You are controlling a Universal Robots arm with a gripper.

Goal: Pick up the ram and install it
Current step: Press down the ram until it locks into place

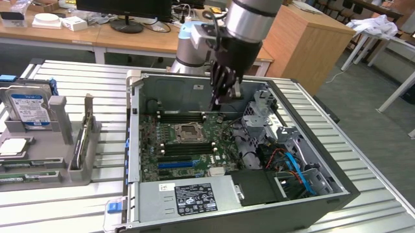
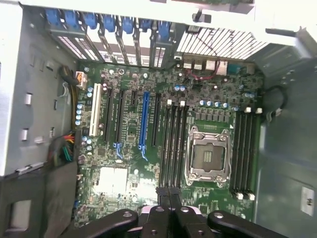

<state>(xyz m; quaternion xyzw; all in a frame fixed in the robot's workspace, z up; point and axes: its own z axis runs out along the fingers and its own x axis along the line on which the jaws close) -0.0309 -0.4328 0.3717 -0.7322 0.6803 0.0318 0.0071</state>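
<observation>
Grey plastic holders (image 1: 58, 145) sit at the exterior view's left, one with a hard drive (image 1: 29, 111) upright; you can see flat modules lying low in that rack, too small to identify. Moving right, the open computer case (image 1: 133, 145) lies on the slatted table (image 1: 363, 145), motherboard (image 1: 188, 145) up. Your gripper (image 1: 220, 99) hangs inside the case, over the end of the near slots beside the CPU socket (image 2: 208, 157). Its fingers are pinched together on a thin dark stick, the ram (image 2: 168, 196), held on edge above the motherboard. Case walls close in on all sides; the drive cage (image 1: 266, 114) stands just right of the fingers. Cables (image 1: 295, 165) clutter the right end.
</observation>
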